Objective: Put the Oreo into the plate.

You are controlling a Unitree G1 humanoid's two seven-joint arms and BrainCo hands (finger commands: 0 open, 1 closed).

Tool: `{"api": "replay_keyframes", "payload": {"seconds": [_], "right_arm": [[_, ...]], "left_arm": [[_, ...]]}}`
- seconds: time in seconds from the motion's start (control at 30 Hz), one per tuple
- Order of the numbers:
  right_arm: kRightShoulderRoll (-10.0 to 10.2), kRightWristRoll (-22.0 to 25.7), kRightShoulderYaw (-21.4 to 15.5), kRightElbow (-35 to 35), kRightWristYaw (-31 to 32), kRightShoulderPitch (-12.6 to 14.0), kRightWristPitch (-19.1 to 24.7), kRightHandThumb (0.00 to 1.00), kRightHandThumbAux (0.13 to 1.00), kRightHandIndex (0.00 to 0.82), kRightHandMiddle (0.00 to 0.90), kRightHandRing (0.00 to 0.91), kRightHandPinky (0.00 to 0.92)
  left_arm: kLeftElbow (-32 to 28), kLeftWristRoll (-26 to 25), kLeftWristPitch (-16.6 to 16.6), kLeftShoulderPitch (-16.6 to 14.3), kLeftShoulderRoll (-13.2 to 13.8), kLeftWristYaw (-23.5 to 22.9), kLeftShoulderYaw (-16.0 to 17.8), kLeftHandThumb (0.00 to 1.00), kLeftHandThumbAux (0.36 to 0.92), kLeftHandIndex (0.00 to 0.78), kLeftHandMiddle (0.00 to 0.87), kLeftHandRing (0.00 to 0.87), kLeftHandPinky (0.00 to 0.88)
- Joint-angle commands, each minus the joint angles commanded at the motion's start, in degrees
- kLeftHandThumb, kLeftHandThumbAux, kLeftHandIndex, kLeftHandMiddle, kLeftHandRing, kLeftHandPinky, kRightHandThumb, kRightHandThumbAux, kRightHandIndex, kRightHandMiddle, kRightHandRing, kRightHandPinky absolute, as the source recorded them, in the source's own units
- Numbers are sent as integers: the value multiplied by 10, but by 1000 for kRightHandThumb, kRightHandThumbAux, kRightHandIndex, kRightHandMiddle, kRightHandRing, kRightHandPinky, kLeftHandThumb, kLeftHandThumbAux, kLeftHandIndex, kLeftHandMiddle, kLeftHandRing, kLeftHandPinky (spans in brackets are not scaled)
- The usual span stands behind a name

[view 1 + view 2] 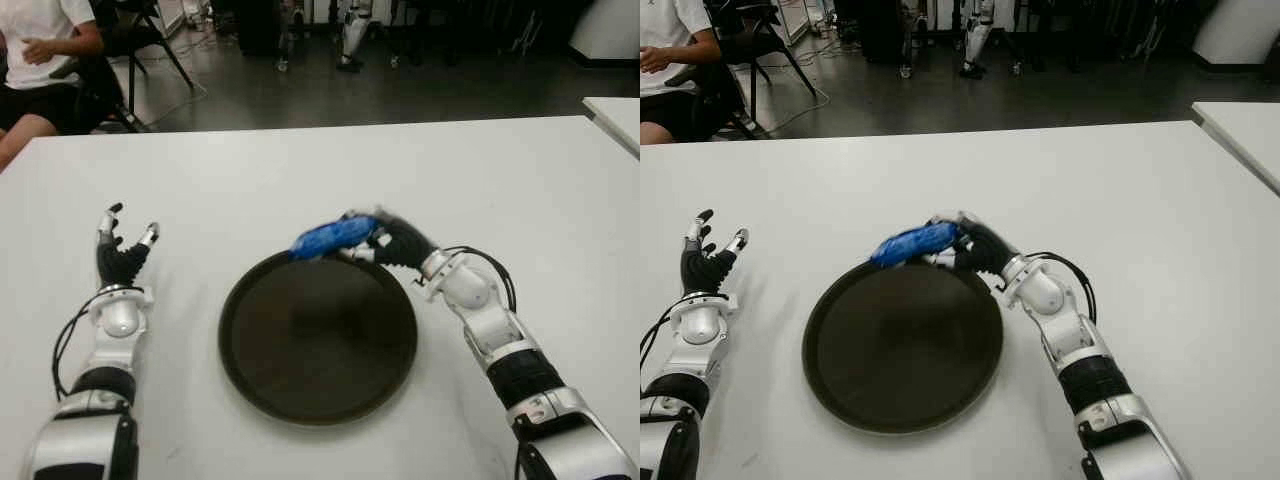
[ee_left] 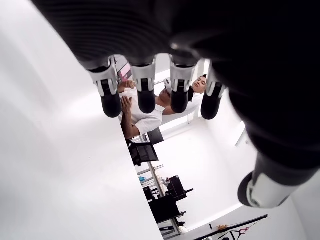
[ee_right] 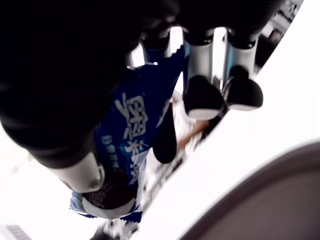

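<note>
One blue Oreo pack (image 1: 328, 239) is gripped in the right robot hand (image 1: 395, 243), fingers clamped around its near end; the right wrist view shows the thumb and fingers closed over the blue wrapper. Pack is held roughly level, sticking out toward the robot's left, above the far rim of the dark round plate (image 1: 318, 400). Cannot tell if the pack's tip touches the rim; it looks lifted just over it. Plate sits on the white table (image 1: 300, 170) in front of the robot, nothing in it yet.

Left robot hand (image 1: 122, 250) shows to the left of the plate, well apart from it, fingers spread and relaxed, holding nothing; idle.

Progress: grasp and lift look done, carry is most of the way there since the pack is at the plate's far edge. Left to do: bring it in over the plate's middle, lower, let go, pull the hand clear. Oreo is not yet in the plate.

A person (image 1: 40, 50) sits past the table's far left corner, not involved.
</note>
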Motion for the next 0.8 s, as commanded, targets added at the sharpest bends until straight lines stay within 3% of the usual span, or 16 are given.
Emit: {"api": "replay_keyframes", "payload": {"seconds": [0.37, 0.8], "right_arm": [[-11, -30, 22, 2, -8, -6, -10, 713, 716, 439, 855, 862, 877], [-13, -37, 24, -11, 0, -2, 21, 712, 715, 440, 848, 852, 850]], "left_arm": [[-6, 2, 2, 3, -1, 5, -2, 0, 625, 0, 0, 0, 0], [-8, 1, -2, 2, -3, 5, -2, 0, 639, 0, 0, 0, 0]]}}
